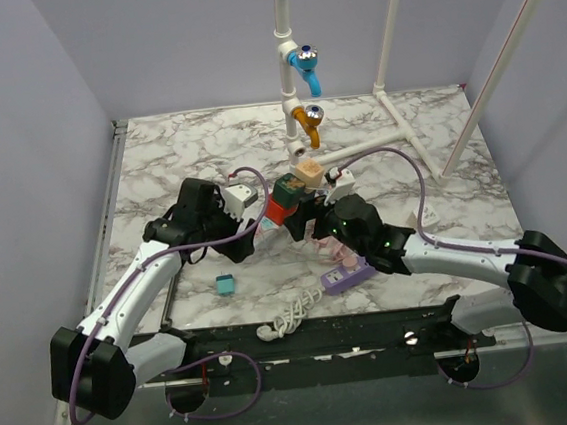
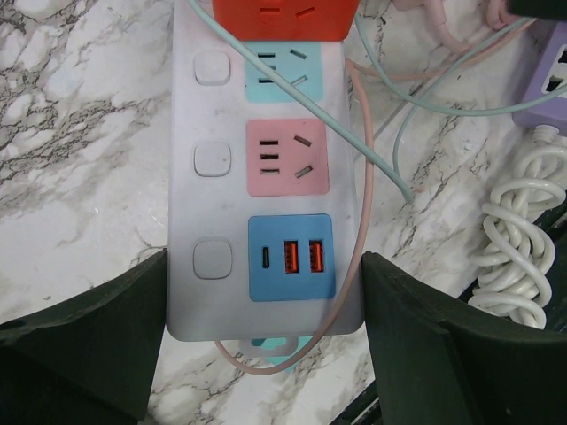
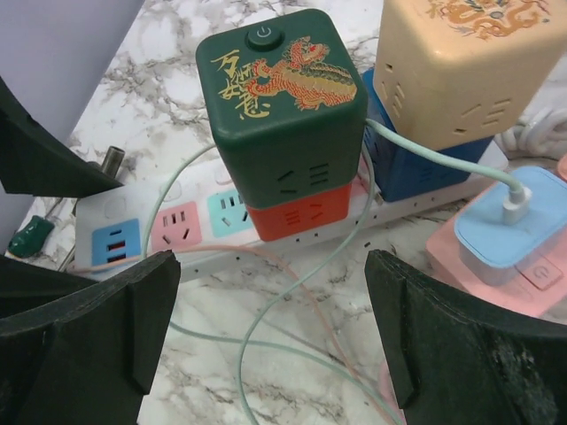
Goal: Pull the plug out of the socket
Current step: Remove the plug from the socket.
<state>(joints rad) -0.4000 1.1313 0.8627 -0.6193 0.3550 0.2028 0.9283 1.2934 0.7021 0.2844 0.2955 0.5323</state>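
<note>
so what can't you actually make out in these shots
- top view: white power strip mostly hidden under left arm and right arm
- left wrist: red cube adapter cut off by top edge
- right wrist: beige cube adapter cut off by top edge; red cube adapter's pins hidden beneath it

The left arm rises from the lower left of the top view and the right arm from the lower right, wrists meeting near the centre. The left claw straddles the white plastic power strip, its fingers against both long edges. The right claw gapes wide and holds nothing.
</note>
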